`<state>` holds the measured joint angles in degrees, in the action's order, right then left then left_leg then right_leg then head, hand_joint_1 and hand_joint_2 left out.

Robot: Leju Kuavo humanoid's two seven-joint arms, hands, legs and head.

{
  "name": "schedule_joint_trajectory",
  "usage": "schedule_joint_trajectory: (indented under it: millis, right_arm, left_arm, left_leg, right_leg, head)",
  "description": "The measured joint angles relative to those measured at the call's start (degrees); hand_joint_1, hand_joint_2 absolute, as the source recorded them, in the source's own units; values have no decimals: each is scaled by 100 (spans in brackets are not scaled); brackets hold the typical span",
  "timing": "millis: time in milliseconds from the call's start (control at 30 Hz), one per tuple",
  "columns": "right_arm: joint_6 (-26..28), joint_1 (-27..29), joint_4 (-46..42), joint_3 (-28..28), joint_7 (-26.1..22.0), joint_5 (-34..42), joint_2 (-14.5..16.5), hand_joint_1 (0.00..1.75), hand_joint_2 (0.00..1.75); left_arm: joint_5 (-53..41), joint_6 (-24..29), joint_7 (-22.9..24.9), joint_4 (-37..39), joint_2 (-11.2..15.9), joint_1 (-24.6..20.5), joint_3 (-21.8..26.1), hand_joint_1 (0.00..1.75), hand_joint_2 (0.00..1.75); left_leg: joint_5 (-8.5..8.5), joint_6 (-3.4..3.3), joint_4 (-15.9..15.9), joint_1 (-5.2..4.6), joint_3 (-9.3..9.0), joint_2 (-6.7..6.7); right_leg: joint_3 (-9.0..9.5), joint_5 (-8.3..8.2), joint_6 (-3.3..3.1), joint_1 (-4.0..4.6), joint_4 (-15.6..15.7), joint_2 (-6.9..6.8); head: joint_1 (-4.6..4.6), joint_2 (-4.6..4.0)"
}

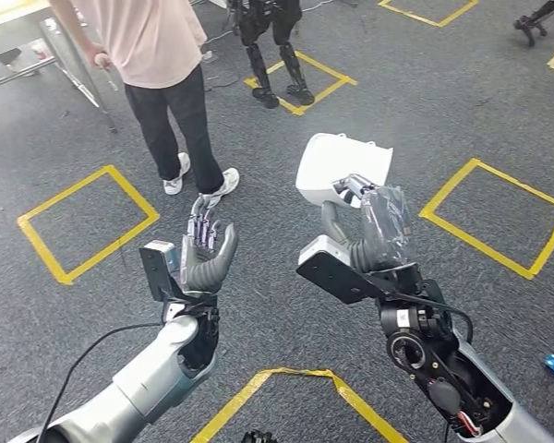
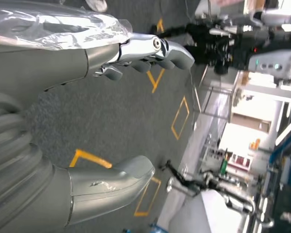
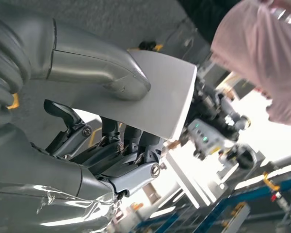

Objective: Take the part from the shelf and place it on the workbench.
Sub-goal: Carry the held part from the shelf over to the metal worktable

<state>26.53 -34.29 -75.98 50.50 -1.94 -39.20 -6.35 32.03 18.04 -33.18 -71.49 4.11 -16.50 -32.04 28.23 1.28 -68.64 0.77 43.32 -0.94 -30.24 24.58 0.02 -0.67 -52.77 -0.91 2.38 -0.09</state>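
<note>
A white plastic part (image 1: 338, 168) with a curved shell shape is held up over the grey carpet by my right hand (image 1: 361, 221). In the right wrist view the thumb (image 3: 100, 68) presses one flat face of the part (image 3: 162, 97) and the dark fingers (image 3: 114, 150) back it from the other side. My left hand (image 1: 206, 247) is raised to the left of it, fingers apart and upright, holding nothing. In the left wrist view the left hand's thumb (image 2: 111, 182) and fingers (image 2: 151, 51) stand wide apart over the floor.
A person in a pink shirt and black trousers (image 1: 170, 101) stands ahead on the left beside a metal table frame (image 1: 65, 55). Another dark robot's legs (image 1: 278, 65) stand further ahead. Yellow tape squares (image 1: 86, 221) mark the grey carpet.
</note>
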Motion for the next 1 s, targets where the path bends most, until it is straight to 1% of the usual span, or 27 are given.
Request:
schedule_joint_trajectory:
  millis: [33, 67, 100, 167, 200, 233, 267, 300, 333, 367, 400, 467, 500, 533, 567, 600, 633, 667, 700, 733, 767, 800, 833, 867, 900, 967, 1000]
  right_arm:
    - [0, 5, 1, 1, -1, 5, -1, 175, 175]
    - [0, 7, 1, 2, -1, 9, -1, 175, 175]
    - [1, 7, 1, 2, -3, 14, -1, 175, 175]
    - [8, 3, 1, 0, -13, 30, -1, 175, 175]
    - [15, 1, 1, -1, -20, 43, -2, 175, 175]
    - [25, -3, 1, -1, -29, 54, -2, 175, 175]
    - [34, -5, 1, -2, -39, 67, -3, 175, 175]
    - [42, -7, 1, -1, -49, 79, -3, 175, 175]
    - [49, -8, 1, -3, -56, 90, -3, 175, 175]
    - [57, -10, 1, -5, -62, 102, -3, 175, 175]
    - [66, -12, 1, -7, -65, 113, -4, 175, 175]
    - [80, -7, 7, -6, -68, 132, -12, 175, 175]
    - [83, 0, 11, -3, -68, 137, -20, 175, 175]
    - [84, 8, 15, -1, -68, 143, -29, 175, 175]
    - [86, 13, 17, -1, -68, 150, -37, 175, 175]
    - [89, 15, 17, -1, -69, 156, -42, 175, 175]
    - [92, 13, 17, -1, -69, 166, -44, 175, 175]
    - [96, 10, 17, -1, -70, 176, -46, 175, 175]
    - [100, 5, 16, 0, -71, 187, -49, 175, 175]
    - [104, 1, 16, 2, -71, 201, -55, 175, 175]
    - [112, -2, 16, 3, -71, 216, -61, 175, 175]
    - [122, -4, 16, 5, -72, 228, -66, 175, 175]
    - [136, -8, 15, 7, -72, 238, -68, 175, 175]
    - [150, -10, 15, 7, -74, 246, -68, 175, 175]
    - [162, -13, 14, 8, -80, 250, -67, 175, 175]
    - [179, -10, 15, 9, -92, 259, -68, 175, 175]
    - [183, -5, 15, 10, -97, 261, -69, 175, 175]
  left_arm:
    - [1, -2, 0, 11, 0, 5, 0, 0, 175]
    - [1, -3, 0, 22, 1, 8, 0, 0, 175]
    - [1, -6, 0, 30, 2, 5, 0, 0, 175]
    - [0, -24, -3, 40, 0, -16, 0, 0, 175]
    - [-1, -33, -9, 44, -4, -31, 0, 0, 175]
    - [-2, -43, -16, 50, -8, -41, 0, 0, 175]
    - [-2, -49, -23, 58, -11, -49, 0, 0, 175]
    - [-2, -53, -31, 64, -13, -51, 0, 0, 175]
    - [-3, -58, -38, 70, -15, -51, 0, 0, 175]
    - [-3, -63, -46, 74, -16, -59, 0, 0, 175]
    - [-4, -72, -54, 77, -20, -71, 0, 0, 175]
    - [-5, -96, -61, 89, -37, -93, 0, 0, 175]
    - [-5, -108, -61, 100, -48, -97, 0, 0, 175]
    - [-5, -116, -61, 114, -56, -97, 0, 0, 175]
    - [-5, -120, -61, 128, -60, -98, 0, 0, 175]
    - [-5, -121, -61, 140, -62, -101, 0, 0, 175]
    - [-5, -120, -61, 148, -63, -109, 0, 0, 175]
    - [-5, -119, -61, 153, -67, -116, 0, 0, 175]
    - [-5, -116, -61, 157, -69, -127, 0, 0, 175]
    - [-4, -113, -61, 161, -73, -137, 0, 0, 175]
    - [-3, -108, -60, 163, -75, -138, -1, 0, 175]
    - [0, -104, -60, 166, -73, -138, -1, 0, 175]
    - [2, -101, -60, 166, -66, -133, -2, 0, 175]
    - [4, -98, -60, 167, -56, -134, -2, 0, 175]
    - [5, -97, -62, 168, -48, -145, -2, 0, 175]
    - [10, -97, -64, 172, -40, -169, -2, 0, 175]
    - [14, -97, -64, 176, -40, -172, -2, 0, 175]
  left_leg:
    - [30, 24, -201, 16, 103, 35]
    - [-43, 43, -175, 32, 88, 60]
    - [-209, 58, 102, 46, -59, 109]
    - [-549, 58, 938, 42, -517, 379]
    - [-640, 30, 1237, 30, -672, 485]
    - [-660, -7, 1376, 16, -740, 548]
    - [-642, -51, 1389, 2, -734, 515]
    - [-641, -95, 1387, 5, -726, 426]
    - [-637, -128, 1389, 10, -732, 354]
    - [-639, -165, 1396, 18, -742, 280]
    - [-644, -202, 1406, 28, -754, 208]
    - [-649, -250, 1413, 28, -762, 66]
    - [-649, -261, 1412, 18, -761, -19]
    - [-649, -266, 1410, 8, -763, -109]
    - [-649, -268, 1408, -2, -767, -202]
    - [-649, -268, 1403, -7, -773, -293]
    - [-648, -267, 1399, -9, -780, -381]
    - [-650, -261, 1395, -6, -781, -459]
    - [-657, -246, 1387, -1, -772, -539]
    - [-670, -220, 1384, 11, -748, -608]
    - [-690, -186, 1391, 28, -720, -677]
    - [-716, -142, 1404, 38, -694, -753]
    - [-730, -109, 1417, 42, -675, -769]
    - [-703, -75, 1383, 27, -647, -668]
    - [-612, -42, 1240, 8, -573, -492]
    - [-267, 17, 580, -5, -255, -87]
    - [-97, 43, 169, 6, -53, 0]
  right_leg:
    - [0, 9, -1, 1, -4, -84]
    - [1, 20, 5, -1, -11, -166]
    - [5, 38, 19, -7, -25, -243]
    - [14, 94, 78, 13, -75, -372]
    - [18, 124, 111, 33, -99, -428]
    - [26, 149, 144, 61, -115, -475]
    - [37, 168, 170, 78, -119, -527]
    - [59, 185, 197, 74, -117, -587]
    - [67, 223, 230, 59, -134, -590]
    - [42, 306, 258, 36, -225, -506]
    - [-40, 444, 280, 17, -434, -369]
    - [-392, 816, 292, 8, -1210, -52]
    - [-602, 961, 290, 11, -1628, 15]
    - [-756, 1009, 282, 15, -1900, 48]
    - [-814, 945, 266, 16, -1953, 67]
    - [-761, 770, 241, 16, -1762, 94]
    - [-614, 523, 209, 16, -1377, 164]
    - [-445, 316, 172, 12, -963, 315]
    - [-302, 171, 146, 4, -606, 461]
    - [-207, 109, 128, 5, -370, 570]
    - [-151, 118, 117, 9, -274, 622]
    - [-122, 119, 109, 15, -227, 572]
    - [-88, 108, 90, 4, -191, 498]
    - [-56, 82, 65, -12, -154, 424]
    - [-41, 57, 38, -28, -116, 340]
    - [-25, 37, 4, -29, -81, 167]
    - [-28, 40, -3, -25, -82, 78]
  head:
    - [4, 0]
    - [11, 0]
    - [20, 0]
    - [54, 0]
    - [65, 0]
    - [60, 0]
    - [51, 0]
    - [23, 0]
    - [5, 0]
    - [-3, 0]
    - [-17, 0]
    - [-53, 0]
    - [-66, 0]
    - [-74, 0]
    - [-78, 0]
    - [-80, 0]
    - [-82, 0]
    - [-83, 0]
    - [-81, 0]
    - [-87, 0]
    - [-93, 0]
    - [-101, 0]
    - [-110, 0]
    - [-98, 0]
    - [-73, 0]
    - [-20, 0]
    - [-7, 0]
